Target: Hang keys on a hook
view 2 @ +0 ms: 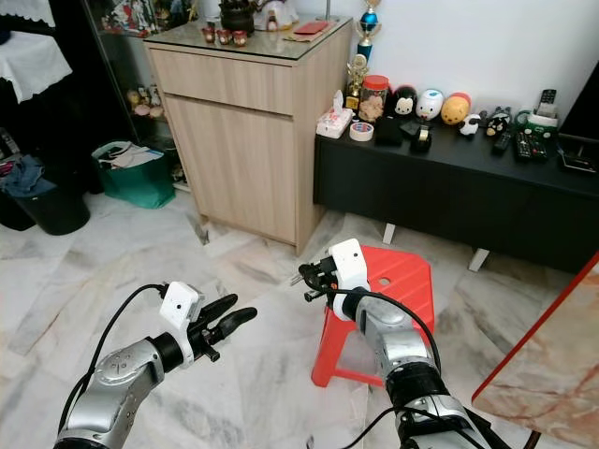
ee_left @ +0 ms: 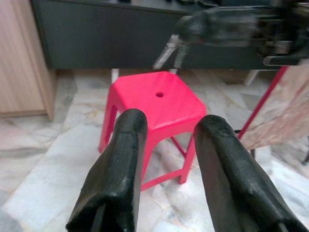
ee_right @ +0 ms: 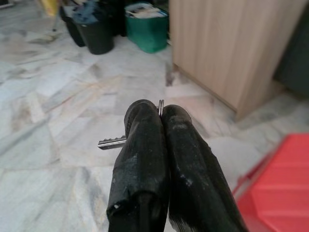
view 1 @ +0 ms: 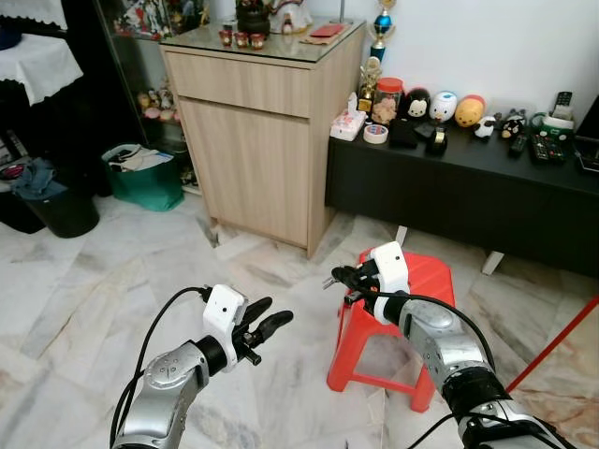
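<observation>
I see a polished, veined marble floor catching pale reflections. The red stool looks like smooth moulded plastic with a soft sheen. The tall cabinet is matt light wood grain under a glossy glass top. My right gripper has matt rubbery black fingers pinching a bright metal key.

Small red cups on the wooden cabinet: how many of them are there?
3. They stand in a row near the front left of the wooden cabinet top: left cup, middle cup, right cup. Others may be hidden behind the dark pot.
</observation>
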